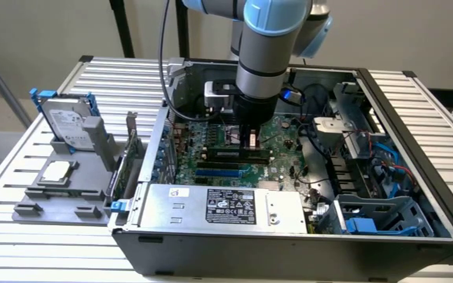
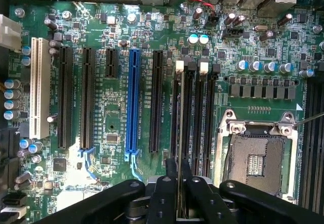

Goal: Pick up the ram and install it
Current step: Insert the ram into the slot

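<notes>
Gripping ram (image 2: 180, 148) edge-on, gripper (image 2: 180, 193) fingers clamped on it | over motherboard (image 2: 116, 133) memory slots (image 2: 195, 118) | inside computer case (image 1: 415, 147)

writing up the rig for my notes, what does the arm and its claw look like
The arm is a silver-grey tube with light blue joint caps and a black wrist section, with a black cable running alongside it. The claw is matte black, with rounded, bolted finger links.
</notes>
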{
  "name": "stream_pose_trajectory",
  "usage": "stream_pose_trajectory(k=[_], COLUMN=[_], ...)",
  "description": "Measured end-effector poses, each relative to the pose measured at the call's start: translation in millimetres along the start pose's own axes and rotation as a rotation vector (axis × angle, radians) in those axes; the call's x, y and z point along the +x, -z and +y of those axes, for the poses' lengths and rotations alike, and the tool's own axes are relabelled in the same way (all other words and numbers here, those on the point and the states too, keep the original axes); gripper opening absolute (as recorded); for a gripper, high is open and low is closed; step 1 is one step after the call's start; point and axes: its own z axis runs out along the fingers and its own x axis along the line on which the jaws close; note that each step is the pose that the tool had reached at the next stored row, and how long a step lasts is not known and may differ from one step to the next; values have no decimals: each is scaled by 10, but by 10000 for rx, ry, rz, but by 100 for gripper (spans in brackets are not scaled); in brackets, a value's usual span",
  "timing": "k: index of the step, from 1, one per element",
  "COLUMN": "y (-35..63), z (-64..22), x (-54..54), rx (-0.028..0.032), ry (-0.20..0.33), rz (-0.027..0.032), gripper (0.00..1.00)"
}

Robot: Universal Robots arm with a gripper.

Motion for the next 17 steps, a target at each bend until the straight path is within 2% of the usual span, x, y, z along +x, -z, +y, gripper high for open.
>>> stream_pose_trajectory(k=[13, 17], y=[-25, -52], z=[5, 5], x=[-1, 0], rx=[-1, -3], ry=[-32, -34], rz=[21, 50], gripper=[14, 14])
